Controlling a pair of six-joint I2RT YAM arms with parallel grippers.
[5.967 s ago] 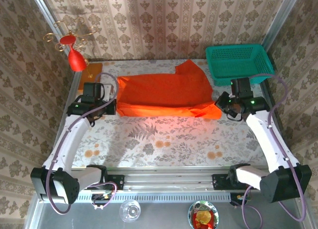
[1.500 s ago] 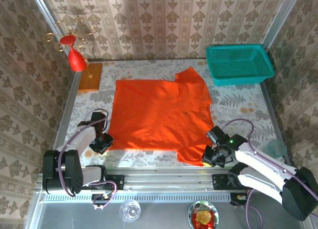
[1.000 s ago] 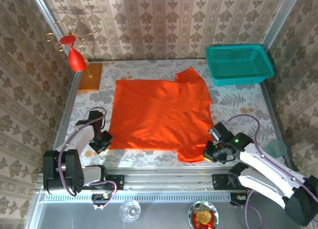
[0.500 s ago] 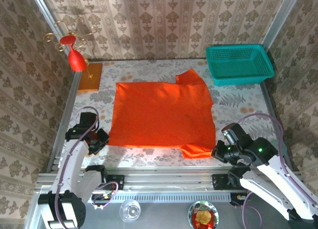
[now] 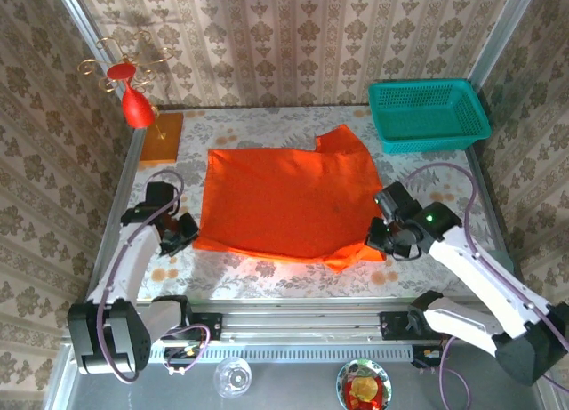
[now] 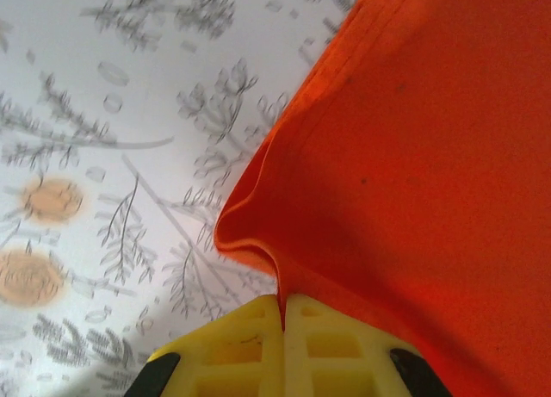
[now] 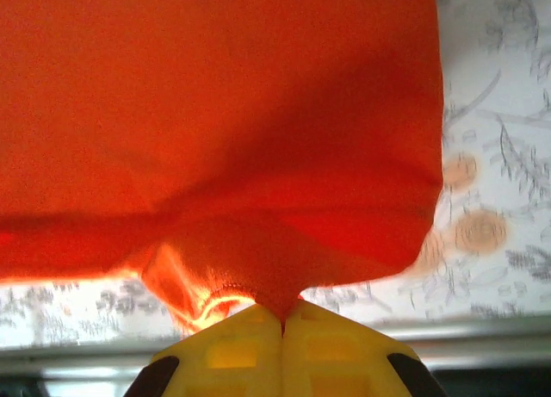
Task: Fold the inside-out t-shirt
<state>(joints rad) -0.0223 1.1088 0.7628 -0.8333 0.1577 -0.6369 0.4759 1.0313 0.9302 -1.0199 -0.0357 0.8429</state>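
Left hand (image 5: 180,235) pressed together, pinching near-left corner of plain bright orange-red soft cloth short-sleeved t-shirt (image 5: 289,201); hem enters between its yellow pads (image 6: 232,350). Right hand (image 5: 388,238) likewise clamped on near-right corner, fabric bunched just ahead of it. I hold both corners raised off floral-patterned table (image 5: 267,272), I judge so near half can carry over far half. Rest of shirt lies flat beyond both hands.

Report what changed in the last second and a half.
The left gripper and right gripper, shut on near corners of the t-shirt, carried its near hem away from the near edge of the table. The basket, ornament and board stayed put.
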